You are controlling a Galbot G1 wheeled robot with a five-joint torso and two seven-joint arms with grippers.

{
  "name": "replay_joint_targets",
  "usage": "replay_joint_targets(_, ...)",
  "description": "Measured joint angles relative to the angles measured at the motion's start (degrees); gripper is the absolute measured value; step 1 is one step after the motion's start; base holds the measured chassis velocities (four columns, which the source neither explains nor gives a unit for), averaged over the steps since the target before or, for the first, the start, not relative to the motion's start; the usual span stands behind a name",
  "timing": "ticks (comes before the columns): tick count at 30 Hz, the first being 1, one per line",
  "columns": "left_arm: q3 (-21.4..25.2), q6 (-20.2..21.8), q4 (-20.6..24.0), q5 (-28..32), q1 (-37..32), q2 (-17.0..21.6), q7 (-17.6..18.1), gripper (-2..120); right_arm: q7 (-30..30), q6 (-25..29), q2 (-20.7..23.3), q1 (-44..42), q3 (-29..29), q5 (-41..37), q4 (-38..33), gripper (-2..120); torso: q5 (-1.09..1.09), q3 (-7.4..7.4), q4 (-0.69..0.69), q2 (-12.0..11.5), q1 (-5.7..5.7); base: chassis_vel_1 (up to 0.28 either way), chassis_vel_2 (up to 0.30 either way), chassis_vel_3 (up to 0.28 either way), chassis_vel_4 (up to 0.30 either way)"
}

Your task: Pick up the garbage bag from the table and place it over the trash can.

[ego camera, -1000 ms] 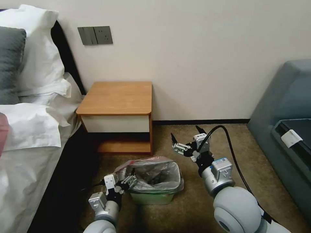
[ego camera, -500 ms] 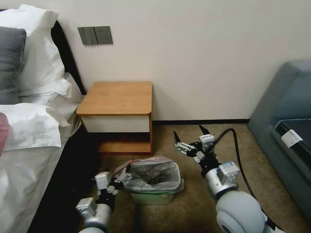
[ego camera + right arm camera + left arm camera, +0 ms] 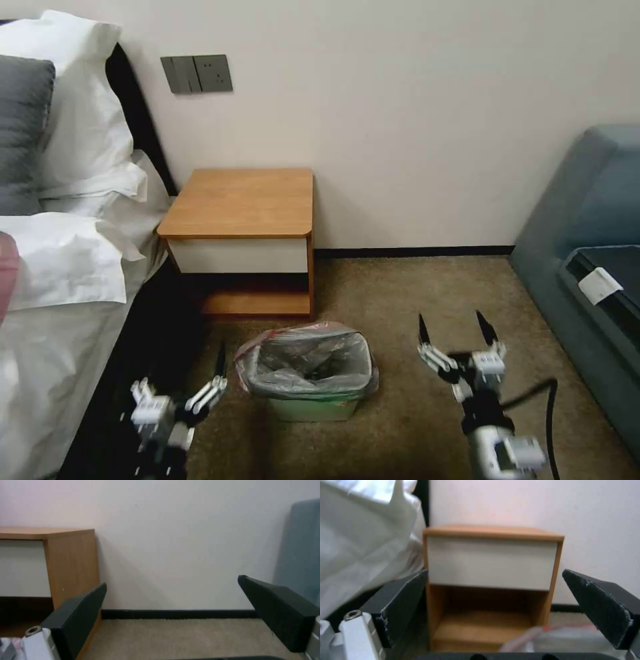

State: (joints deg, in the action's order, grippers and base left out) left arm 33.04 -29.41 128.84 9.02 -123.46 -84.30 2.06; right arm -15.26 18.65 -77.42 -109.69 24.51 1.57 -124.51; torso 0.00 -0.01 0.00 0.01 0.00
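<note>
The garbage bag lines the trash can on the carpet before the table; the left gripper hangs low beside the bin, jaws spread and empty; the right gripper points forward, well apart, jaws likewise wide.

Cream wall with grey switches — tan carpet, white-pillowed bed, blue sofa.
</note>
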Motion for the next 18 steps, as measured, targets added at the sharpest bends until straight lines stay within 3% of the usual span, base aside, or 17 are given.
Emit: replay_joint_targets(18,-0.83,0.18,0.24,-0.71,-1.15,-0.44,0.93,100,-2.24,0.61,0.28,-1.67,-1.39,0.07,-0.81,100,0.00,0.00,0.00,0.00,0.00,0.000,0.000,0.000,0.000)
